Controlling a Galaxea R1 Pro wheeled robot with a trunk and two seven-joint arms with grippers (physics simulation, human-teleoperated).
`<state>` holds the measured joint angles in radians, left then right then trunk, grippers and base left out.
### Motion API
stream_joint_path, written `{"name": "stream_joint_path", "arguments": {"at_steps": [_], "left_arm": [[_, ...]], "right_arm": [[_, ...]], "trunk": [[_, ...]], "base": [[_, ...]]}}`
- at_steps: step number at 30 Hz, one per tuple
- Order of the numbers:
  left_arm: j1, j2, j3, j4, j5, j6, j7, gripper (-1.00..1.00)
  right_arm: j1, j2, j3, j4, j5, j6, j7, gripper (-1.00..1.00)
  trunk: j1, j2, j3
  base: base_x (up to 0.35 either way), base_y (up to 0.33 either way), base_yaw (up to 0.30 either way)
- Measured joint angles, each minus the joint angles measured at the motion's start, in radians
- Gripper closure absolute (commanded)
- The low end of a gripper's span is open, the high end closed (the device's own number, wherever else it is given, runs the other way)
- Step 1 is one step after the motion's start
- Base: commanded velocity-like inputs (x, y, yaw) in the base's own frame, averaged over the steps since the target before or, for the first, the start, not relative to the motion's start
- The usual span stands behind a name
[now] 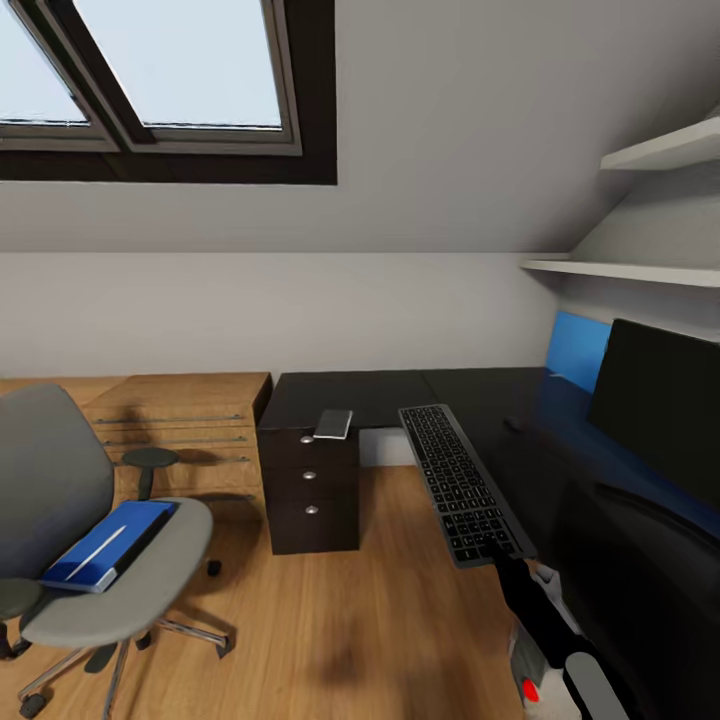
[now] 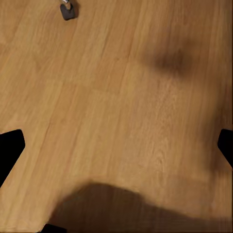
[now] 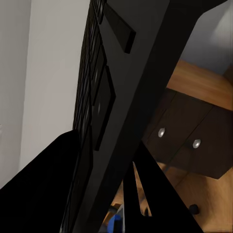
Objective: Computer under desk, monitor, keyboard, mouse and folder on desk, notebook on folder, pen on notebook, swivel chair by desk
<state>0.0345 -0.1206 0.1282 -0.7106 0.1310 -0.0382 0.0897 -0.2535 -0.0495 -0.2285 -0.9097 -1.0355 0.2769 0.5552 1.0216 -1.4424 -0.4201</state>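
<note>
My right gripper (image 1: 497, 552) is shut on the near end of the black keyboard (image 1: 455, 475), which it holds level over the front edge of the glossy black desk (image 1: 350, 392). In the right wrist view the keyboard (image 3: 121, 92) is clamped between the dark fingers (image 3: 48, 194). The monitor (image 1: 660, 410) stands on the desk at the right. A small dark lump, probably the mouse (image 1: 512, 424), lies beyond the keyboard. The blue folder (image 1: 110, 545) rests on the grey swivel chair (image 1: 60, 480) at the left. The computer (image 1: 525, 680) peeks out low beside my arm. My left gripper (image 2: 116, 148) hangs open over bare floor.
A flat pale grey item (image 1: 333, 423), perhaps the notebook, lies on the desk above the black drawers (image 1: 310, 490). A low light-wood cabinet (image 1: 190, 420) stands behind the chair. White shelves (image 1: 640, 268) hang at the upper right. Wood floor (image 1: 360, 620) lies open between chair and desk.
</note>
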Motion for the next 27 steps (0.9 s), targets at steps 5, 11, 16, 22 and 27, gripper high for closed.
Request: {"name": "stream_joint_path", "arguments": {"at_steps": [5, 11, 16, 22, 27], "left_arm": [[0.000, 0.000, 0.000, 0.000, 0.000, 0.000, 0.000, -1.00], [0.001, 0.000, 0.000, 0.000, 0.000, 0.000, 0.000, -1.00], [0.001, 0.000, 0.000, 0.000, 0.000, 0.000, 0.000, -1.00], [0.000, 0.000, 0.001, 0.000, 0.000, 0.000, 0.000, -1.00], [0.000, 0.000, 0.002, 0.000, 0.000, 0.000, 0.000, -1.00]], "right_arm": [[0.001, -0.001, 0.000, 0.000, -0.003, 0.002, 0.040, 1.00], [0.001, -0.002, 0.000, 0.006, 0.001, 0.000, 0.085, 1.00], [0.001, -0.012, -0.001, 0.007, 0.002, -0.002, 0.113, 1.00], [0.001, -0.018, -0.001, 0.007, 0.001, -0.004, 0.125, 1.00], [0.001, -0.019, -0.001, 0.006, 0.000, -0.004, 0.123, 1.00]], "trunk": [[0.000, 0.000, 0.000], [0.000, 0.000, 0.000], [0.000, 0.000, 0.000], [0.000, 0.000, 0.000], [0.000, 0.000, 0.000]], "base": [[-0.231, -0.192, 0.000], [-0.225, -0.199, 0.000], [-0.136, -0.192, 0.000], [-0.025, -0.154, 0.000], [-0.003, -0.039, 0.000]]}}
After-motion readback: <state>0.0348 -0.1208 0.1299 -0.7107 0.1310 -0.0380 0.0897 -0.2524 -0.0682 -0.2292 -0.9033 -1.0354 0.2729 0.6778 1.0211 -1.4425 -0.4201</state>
